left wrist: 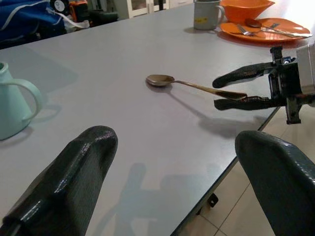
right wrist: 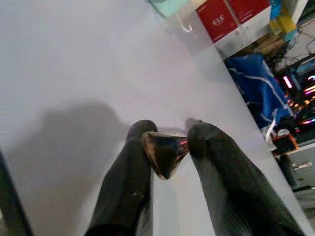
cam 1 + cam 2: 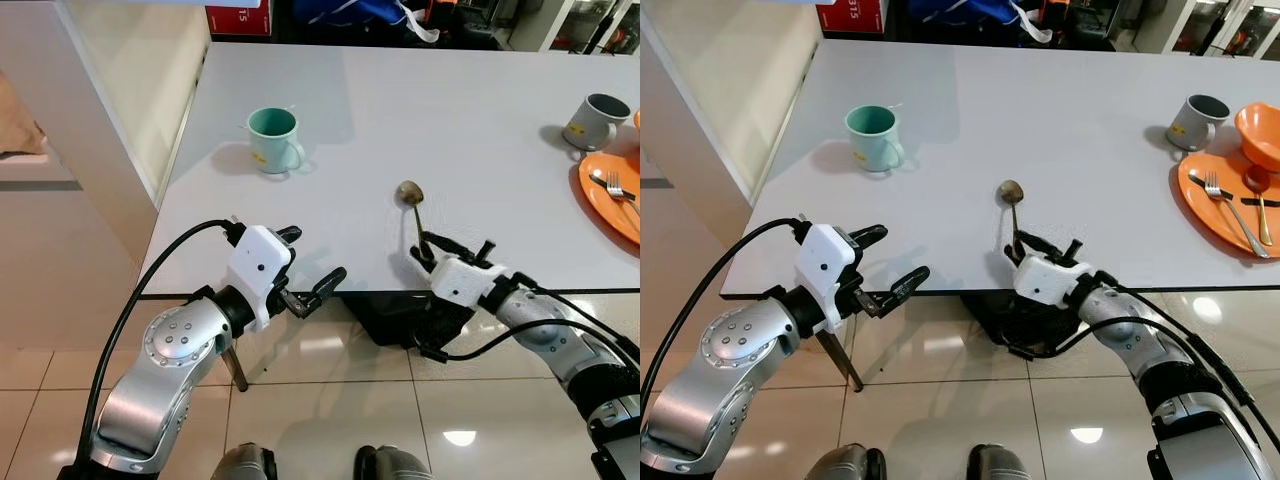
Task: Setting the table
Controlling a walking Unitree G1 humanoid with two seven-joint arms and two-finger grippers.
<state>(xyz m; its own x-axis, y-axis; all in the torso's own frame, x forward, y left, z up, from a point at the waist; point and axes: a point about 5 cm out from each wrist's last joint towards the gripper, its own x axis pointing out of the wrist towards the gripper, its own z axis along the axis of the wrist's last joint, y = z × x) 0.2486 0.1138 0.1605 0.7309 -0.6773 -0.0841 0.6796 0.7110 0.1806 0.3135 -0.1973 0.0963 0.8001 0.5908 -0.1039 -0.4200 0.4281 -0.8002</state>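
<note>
A brass-coloured spoon (image 3: 410, 192) lies on the white table (image 3: 420, 110), bowl away from me and handle pointing at the front edge. My right gripper (image 3: 430, 250) is at that edge, shut on the end of the spoon's handle (image 2: 165, 152), one black finger on each side. The bowl (image 1: 160, 80) still rests on the tabletop. My left gripper (image 3: 313, 255) hovers open and holds nothing, just off the front edge, left of the spoon. A mint-green mug (image 3: 272, 138) stands on the table's left part.
At the far right lies an orange plate (image 3: 600, 195) with a fork (image 3: 615, 185) and a second spoon (image 3: 1258, 200). An orange bowl (image 3: 1260, 135) and a grey mug (image 3: 598, 120) stand beside it. A pale counter wall (image 3: 110, 110) runs along the table's left.
</note>
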